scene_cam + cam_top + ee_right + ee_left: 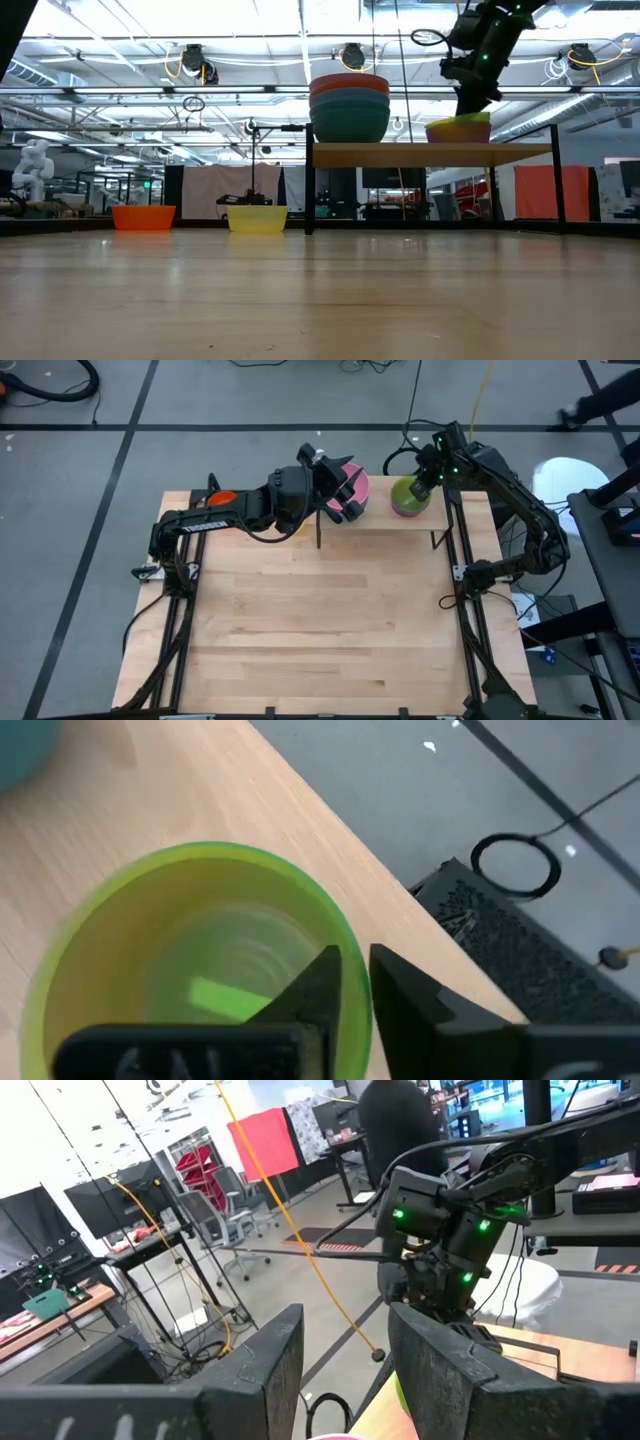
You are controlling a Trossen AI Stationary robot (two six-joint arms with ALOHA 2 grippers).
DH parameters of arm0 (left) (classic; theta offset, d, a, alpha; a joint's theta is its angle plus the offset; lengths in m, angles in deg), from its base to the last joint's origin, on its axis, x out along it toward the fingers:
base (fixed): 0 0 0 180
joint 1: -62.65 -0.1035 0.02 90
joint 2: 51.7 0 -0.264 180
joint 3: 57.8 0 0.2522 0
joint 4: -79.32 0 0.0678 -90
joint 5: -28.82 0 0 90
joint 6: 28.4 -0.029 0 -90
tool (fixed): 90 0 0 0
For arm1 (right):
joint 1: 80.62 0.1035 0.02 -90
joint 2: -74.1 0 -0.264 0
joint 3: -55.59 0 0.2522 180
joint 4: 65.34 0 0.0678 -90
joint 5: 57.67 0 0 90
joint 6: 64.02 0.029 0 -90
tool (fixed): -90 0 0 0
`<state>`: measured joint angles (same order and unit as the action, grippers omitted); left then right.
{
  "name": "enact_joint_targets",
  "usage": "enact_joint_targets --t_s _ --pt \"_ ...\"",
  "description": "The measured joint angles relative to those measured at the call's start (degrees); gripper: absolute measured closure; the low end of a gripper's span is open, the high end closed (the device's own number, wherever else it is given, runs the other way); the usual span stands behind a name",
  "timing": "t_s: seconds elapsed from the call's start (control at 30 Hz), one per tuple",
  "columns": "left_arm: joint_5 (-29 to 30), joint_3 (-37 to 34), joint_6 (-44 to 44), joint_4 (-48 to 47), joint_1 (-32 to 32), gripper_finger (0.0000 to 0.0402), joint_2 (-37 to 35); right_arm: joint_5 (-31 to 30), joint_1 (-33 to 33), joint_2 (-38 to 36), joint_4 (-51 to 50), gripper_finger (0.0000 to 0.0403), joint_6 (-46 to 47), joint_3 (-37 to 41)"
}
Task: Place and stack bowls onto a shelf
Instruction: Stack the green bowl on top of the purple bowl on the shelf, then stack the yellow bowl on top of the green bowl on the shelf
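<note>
- Light-wood worktop (320, 630) is bare across its near part; all activity sits at the far edge.
- Orange bowl (143, 217) and yellow bowl (257, 218) rest on the worktop beside the shelf (430, 154), not yet placed.
- Left gripper (340, 492) hovers over the taller stack (349, 108) on the shelf, pink bowl (356, 482) on top; fingers spread, holding nothing.
- Right gripper (355, 995) straddles the rim of the green bowl (190, 960), which is nested in a pink bowl (405, 510) on the shelf, near its far edge; fingers stand slightly apart, grip looks slackened.
- Judgement: step in hand is the release. Open fully, then lift straight up so the rim is not dragged toward the edge.
</note>
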<state>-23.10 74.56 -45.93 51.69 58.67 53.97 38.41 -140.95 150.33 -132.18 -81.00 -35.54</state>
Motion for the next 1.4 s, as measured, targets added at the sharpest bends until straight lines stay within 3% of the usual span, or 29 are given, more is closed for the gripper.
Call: enact_joint_targets --t_s 0.23,0.33,0.43,0.6,0.83,1.03,1.4 --pt "0.62 0.00 -1.32 -0.04 0.02 0.0247 -0.02 0.00 1.86 -3.53 2.22 0.0304 -4.76 0.00" --pt "4.07 -0.02 -2.35 -2.77 0.31 0.0247 -0.64 0.00 2.98 -6.59 3.74 0.0291 -5.14 0.00" --pt "9.73 -0.04 0.47 -11.26 0.40 0.0247 -2.36 -0.01 4.18 -10.49 4.85 0.0285 -4.94 0.00" --pt "11.28 -0.02 23.51 -27.90 0.10 0.0247 -5.03 0.15 5.98 -16.80 7.27 0.0286 -4.91 0.00" --pt "10.99 -0.02 59.20 -58.92 -4.01 0.0247 -6.82 0.18 6.83 -22.82 12.48 0.0285 -4.73 0.00" --pt "0.77 -0.01 77.18 -69.04 -9.72 0.0247 -6.28 0.11 6.83 -24.78 13.41 0.0285 -4.21 0.00" --pt "-11.86 -0.04 81.08 -73.64 -19.56 0.0248 -1.00 0.03 6.83 -24.96 13.42 0.0285 -1.75 0.00"
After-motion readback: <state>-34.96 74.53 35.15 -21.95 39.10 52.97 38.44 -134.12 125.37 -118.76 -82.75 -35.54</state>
